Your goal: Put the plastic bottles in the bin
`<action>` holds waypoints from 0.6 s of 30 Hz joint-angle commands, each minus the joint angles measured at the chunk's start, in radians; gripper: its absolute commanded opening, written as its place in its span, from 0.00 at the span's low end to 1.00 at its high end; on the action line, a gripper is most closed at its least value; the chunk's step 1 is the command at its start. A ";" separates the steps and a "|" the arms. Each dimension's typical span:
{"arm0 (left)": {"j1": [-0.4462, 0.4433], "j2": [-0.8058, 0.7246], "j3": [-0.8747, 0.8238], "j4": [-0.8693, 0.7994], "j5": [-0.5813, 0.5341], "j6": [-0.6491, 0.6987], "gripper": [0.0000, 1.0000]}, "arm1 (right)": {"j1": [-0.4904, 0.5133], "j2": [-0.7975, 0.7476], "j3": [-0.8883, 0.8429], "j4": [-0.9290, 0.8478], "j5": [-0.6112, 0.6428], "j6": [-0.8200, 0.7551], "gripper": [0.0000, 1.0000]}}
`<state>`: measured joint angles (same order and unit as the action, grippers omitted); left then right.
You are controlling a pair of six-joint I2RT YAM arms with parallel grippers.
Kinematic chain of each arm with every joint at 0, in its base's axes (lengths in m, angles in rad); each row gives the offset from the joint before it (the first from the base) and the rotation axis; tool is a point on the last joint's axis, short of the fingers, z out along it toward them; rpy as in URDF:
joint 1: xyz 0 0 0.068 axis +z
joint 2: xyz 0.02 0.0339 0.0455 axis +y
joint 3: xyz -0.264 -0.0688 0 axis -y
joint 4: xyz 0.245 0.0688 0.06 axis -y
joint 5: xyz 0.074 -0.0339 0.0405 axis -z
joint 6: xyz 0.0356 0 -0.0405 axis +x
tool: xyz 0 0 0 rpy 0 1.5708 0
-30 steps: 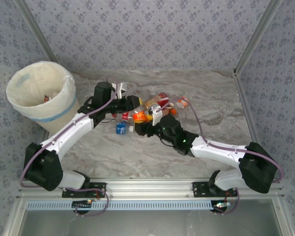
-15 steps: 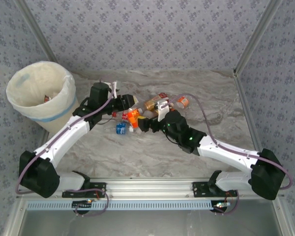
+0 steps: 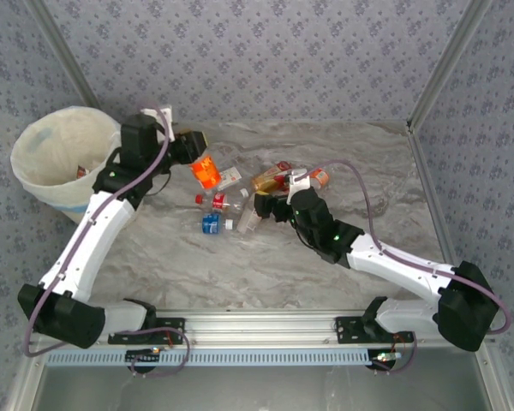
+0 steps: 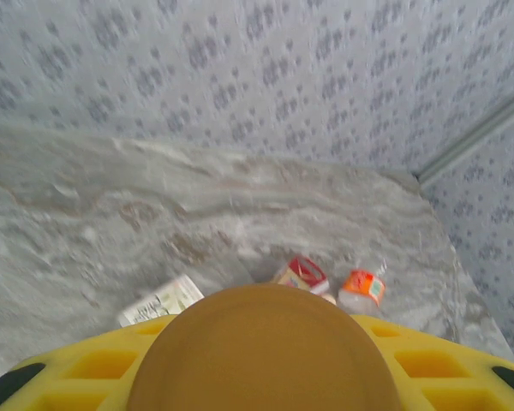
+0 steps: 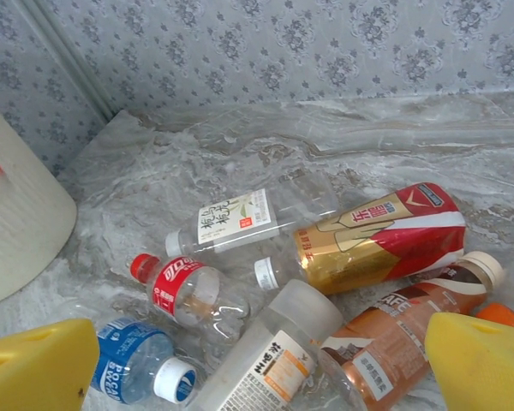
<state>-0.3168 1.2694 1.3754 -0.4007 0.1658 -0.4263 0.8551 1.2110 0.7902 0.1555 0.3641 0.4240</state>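
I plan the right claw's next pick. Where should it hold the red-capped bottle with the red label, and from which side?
Probably across the red label of the red-capped bottle, coming down from above. It lies flat on its side, with table showing along both long sides, while its base end crowds the wide-capped clear bottle.

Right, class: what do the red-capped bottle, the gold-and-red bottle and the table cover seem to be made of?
The red-capped bottle: likely clear glossy plastic; you can see the table through its wall.
The gold-and-red bottle: probably plastic under a shiny printed sleeve; the body itself is hidden.
The table cover: looks like a marbled grey sheet, film or cloth, since it lies in wrinkles.
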 commanded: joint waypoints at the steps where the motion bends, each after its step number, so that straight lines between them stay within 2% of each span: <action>1: 0.024 -0.016 0.083 -0.014 -0.029 0.060 0.27 | -0.005 -0.007 0.014 -0.011 0.041 0.019 1.00; 5: 0.045 -0.010 0.172 -0.033 -0.108 0.117 0.27 | -0.007 -0.001 0.024 -0.020 0.040 0.016 1.00; 10: 0.085 -0.006 0.277 -0.050 -0.294 0.241 0.28 | -0.008 0.005 0.031 -0.029 0.038 0.015 1.00; 18: 0.284 -0.006 0.322 0.002 -0.552 0.330 0.28 | -0.007 0.001 0.031 -0.057 0.040 0.018 1.00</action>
<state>-0.0685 1.2713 1.6787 -0.4393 -0.2504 -0.1623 0.8547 1.2118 0.7914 0.1242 0.3721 0.4294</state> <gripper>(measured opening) 0.471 0.999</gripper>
